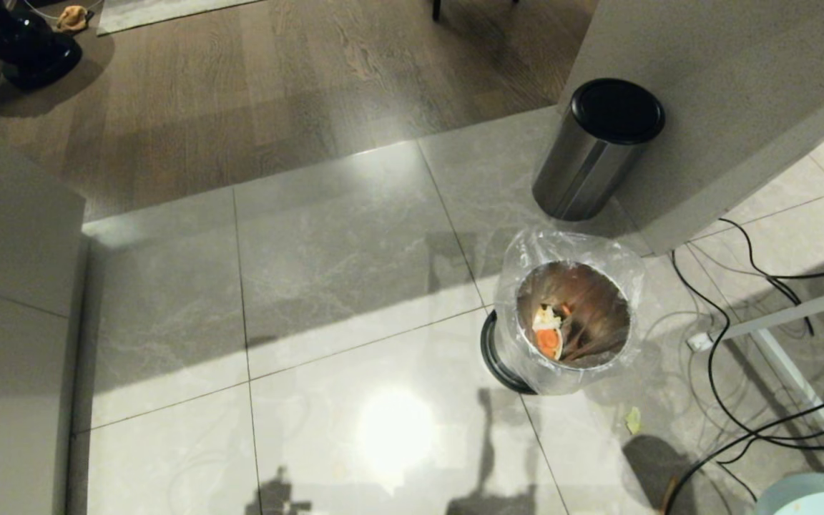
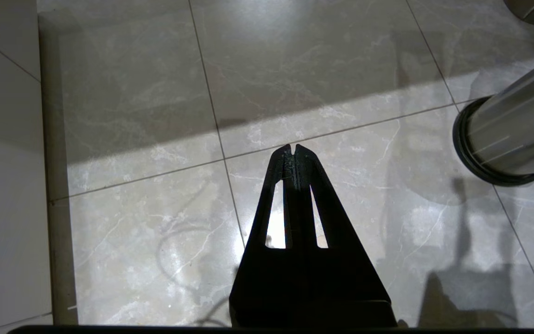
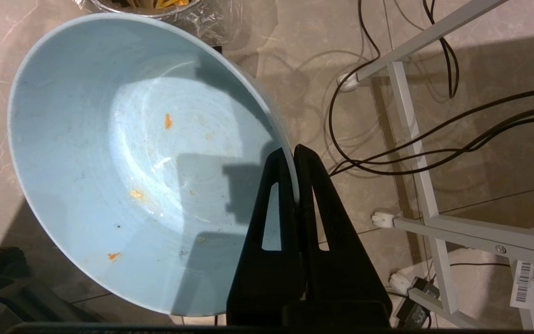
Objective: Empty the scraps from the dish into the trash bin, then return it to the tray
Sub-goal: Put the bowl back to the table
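Head view: the trash bin (image 1: 571,325) stands on the tiled floor (image 1: 355,286), lined with a clear bag. The scraps (image 1: 549,330), orange slices and pale bits, lie inside it against its left inner wall. A black-lidded steel cylinder (image 1: 596,146) stands just behind the bin, next to a grey cabinet (image 1: 727,93). A small pale scrap (image 1: 633,420) lies on the floor near the bin's front. Black cables (image 1: 741,372) run across the floor to the right. An edge of the dish (image 1: 812,497) shows at the lower right corner.

Left wrist view: my left gripper (image 2: 295,149) hangs over bare floor, its fingers pressed together and holding nothing. The bin's steel side and black base ring (image 2: 503,139) stand well apart from it.

Right wrist view: my right gripper (image 3: 292,153) is clamped on the rim of the dish, one finger inside and one outside. The dish is tilted and carries only small orange specks (image 3: 168,121). The bin's bagged rim (image 3: 146,7) shows just beyond the dish's far edge. A white metal frame (image 3: 415,153) stands beside it among the cables.
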You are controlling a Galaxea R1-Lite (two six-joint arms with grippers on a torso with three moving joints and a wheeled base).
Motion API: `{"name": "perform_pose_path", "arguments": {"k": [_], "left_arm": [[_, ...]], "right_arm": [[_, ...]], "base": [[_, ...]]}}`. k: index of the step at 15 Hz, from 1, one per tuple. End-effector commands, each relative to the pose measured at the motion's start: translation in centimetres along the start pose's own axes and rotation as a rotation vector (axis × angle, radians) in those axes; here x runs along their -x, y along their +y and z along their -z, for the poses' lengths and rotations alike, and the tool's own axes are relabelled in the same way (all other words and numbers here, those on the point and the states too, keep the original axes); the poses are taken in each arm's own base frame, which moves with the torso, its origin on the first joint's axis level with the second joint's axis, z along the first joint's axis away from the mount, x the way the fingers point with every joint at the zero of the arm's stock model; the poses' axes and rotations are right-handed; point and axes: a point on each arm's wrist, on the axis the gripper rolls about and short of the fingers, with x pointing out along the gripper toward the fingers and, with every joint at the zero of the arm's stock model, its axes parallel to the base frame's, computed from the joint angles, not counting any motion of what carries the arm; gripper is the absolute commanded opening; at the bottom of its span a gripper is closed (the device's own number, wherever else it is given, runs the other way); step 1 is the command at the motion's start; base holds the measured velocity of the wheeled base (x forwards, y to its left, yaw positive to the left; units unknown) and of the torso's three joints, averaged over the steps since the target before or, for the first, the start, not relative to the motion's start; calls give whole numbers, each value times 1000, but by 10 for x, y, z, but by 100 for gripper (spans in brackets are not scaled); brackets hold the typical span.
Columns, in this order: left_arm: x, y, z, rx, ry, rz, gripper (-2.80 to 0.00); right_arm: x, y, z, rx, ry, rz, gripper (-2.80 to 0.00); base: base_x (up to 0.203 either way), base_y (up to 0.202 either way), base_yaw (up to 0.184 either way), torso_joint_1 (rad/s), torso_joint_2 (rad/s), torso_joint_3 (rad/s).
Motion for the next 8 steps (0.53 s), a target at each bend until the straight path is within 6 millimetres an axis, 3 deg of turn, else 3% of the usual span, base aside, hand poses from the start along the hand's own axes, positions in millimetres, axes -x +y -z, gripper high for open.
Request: {"name": "perform_pose_path", "arguments": {"k": [1,8], "left_arm": [[0,0,0,0,0,-1,-280],[0,0,0,0,-1,1,-280]], "right_arm": [[0,0,0,2,3,-1,-280],[0,0,0,-21,3,-1,-280]], "base": [[0,0,0,0,0,0],[0,0,0,0,0,0]]}}
